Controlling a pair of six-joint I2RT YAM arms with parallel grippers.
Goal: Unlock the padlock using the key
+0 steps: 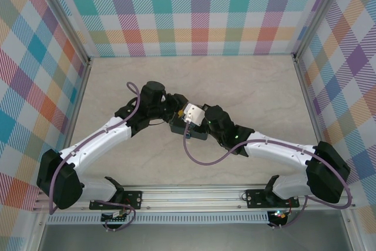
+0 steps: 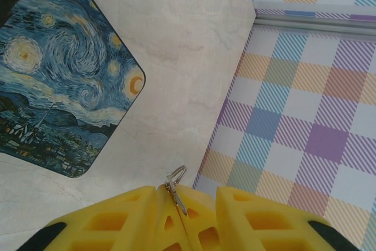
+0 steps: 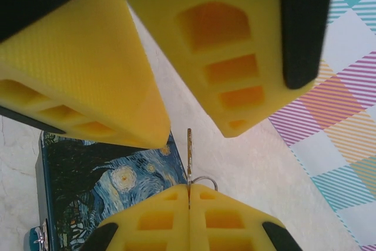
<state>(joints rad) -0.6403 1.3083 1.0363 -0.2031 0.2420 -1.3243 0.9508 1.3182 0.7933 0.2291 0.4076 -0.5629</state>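
Key [image 2: 175, 187], one, pinched upright between right gripper fingers.

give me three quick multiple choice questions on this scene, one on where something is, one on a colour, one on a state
1. Where is the small thin metal key?
A) flat on the table
B) pinched in the right tool
C) on top of the painted night-sky box

2. What colour are the tools' fingers?
A) yellow
B) red
C) white

3. The left tool is:
A) shut on the key
B) shut on nothing
C) open

Answers: B, the right wrist view shows its fingers closed on the key; A, both wrist views show yellow fingers; C, its fingers stand apart, gripping nothing.
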